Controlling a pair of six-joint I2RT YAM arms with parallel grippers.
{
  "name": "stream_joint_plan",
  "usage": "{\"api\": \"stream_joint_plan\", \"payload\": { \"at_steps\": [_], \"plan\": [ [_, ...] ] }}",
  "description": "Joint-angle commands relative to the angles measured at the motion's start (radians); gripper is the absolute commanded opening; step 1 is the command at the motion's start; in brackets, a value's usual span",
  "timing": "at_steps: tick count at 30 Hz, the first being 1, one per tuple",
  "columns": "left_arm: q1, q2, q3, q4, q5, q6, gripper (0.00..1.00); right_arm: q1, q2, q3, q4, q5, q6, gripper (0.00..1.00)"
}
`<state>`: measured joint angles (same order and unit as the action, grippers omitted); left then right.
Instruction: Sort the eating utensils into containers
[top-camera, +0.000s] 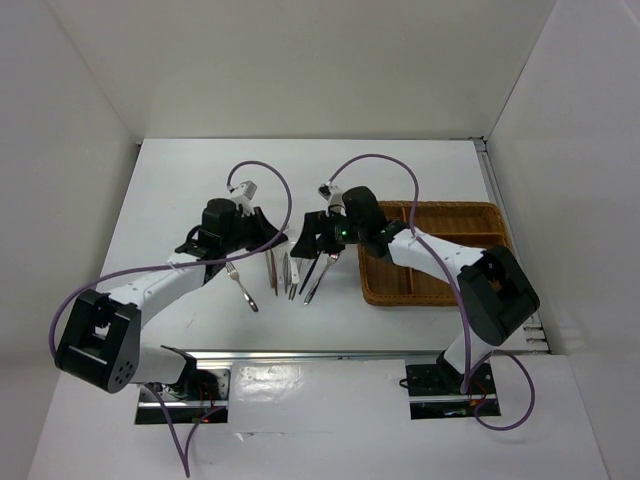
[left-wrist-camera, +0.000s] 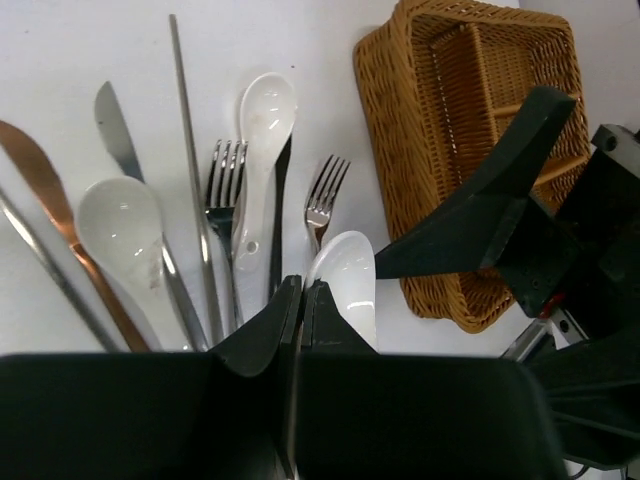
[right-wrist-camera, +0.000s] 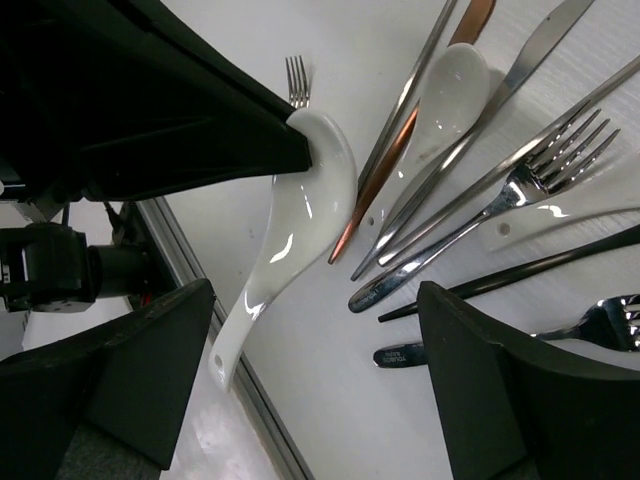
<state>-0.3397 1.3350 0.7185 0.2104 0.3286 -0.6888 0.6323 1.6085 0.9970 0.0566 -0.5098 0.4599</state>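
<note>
My left gripper (left-wrist-camera: 302, 285) is shut on the bowl rim of a white spoon (right-wrist-camera: 310, 190), which hangs tilted above the table with its handle pointing toward the near edge. My right gripper (right-wrist-camera: 315, 310) stands open, and the spoon's handle lies between its fingers, close to the left one and not touching it. Both grippers meet over the utensil pile (top-camera: 290, 275). On the table lie more white spoons (left-wrist-camera: 120, 225), forks (left-wrist-camera: 225, 180), a copper-handled piece (left-wrist-camera: 50, 190), a knife (left-wrist-camera: 115, 130), a metal chopstick (left-wrist-camera: 185, 120) and a dark chopstick (right-wrist-camera: 540, 268). The wicker tray (top-camera: 440, 297) sits to the right.
One fork (top-camera: 240, 285) lies apart, left of the pile. A metal rail (top-camera: 330, 352) runs along the table's near edge. White walls enclose the table on three sides. The right arm reaches across the tray's left rim (left-wrist-camera: 400, 150).
</note>
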Motion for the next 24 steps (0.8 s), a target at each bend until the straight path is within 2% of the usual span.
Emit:
{"api": "stream_joint_plan", "payload": {
  "at_steps": [1,11,12,13,16,17,19,20,21,24],
  "plan": [
    [-0.021,0.012,0.064,0.073,0.030,-0.029,0.06,0.014,0.008,0.026,0.081,-0.026,-0.003,0.88],
    [-0.073,0.036,0.090,0.093,0.020,-0.048,0.07,0.014,0.018,0.006,0.112,-0.038,0.016,0.66],
    [-0.082,0.036,0.090,0.093,0.009,-0.048,0.07,0.014,0.018,0.006,0.112,-0.038,0.016,0.62],
    [-0.082,0.036,0.090,0.093,0.009,-0.048,0.07,0.014,0.018,0.006,0.112,-0.038,0.016,0.51],
    [-0.082,0.036,0.090,0.093,0.000,-0.038,0.09,0.014,0.028,0.025,0.098,-0.038,0.025,0.33],
    [-0.091,0.047,0.090,0.093,0.000,-0.038,0.10,0.014,0.028,0.025,0.074,-0.029,0.025,0.21],
    [-0.091,0.047,0.090,0.093,0.000,-0.038,0.13,0.014,0.037,0.038,0.052,-0.018,0.025,0.13],
    [-0.091,0.047,0.090,0.093,-0.009,-0.038,0.16,0.014,0.037,0.048,0.029,-0.003,0.025,0.05],
    [-0.091,0.047,0.090,0.093,-0.010,-0.038,0.23,0.014,0.037,0.060,0.014,0.025,0.035,0.01],
    [-0.091,0.047,0.108,0.052,-0.046,-0.002,0.35,0.014,0.027,0.060,-0.040,0.126,0.048,0.00]
  ]
}}
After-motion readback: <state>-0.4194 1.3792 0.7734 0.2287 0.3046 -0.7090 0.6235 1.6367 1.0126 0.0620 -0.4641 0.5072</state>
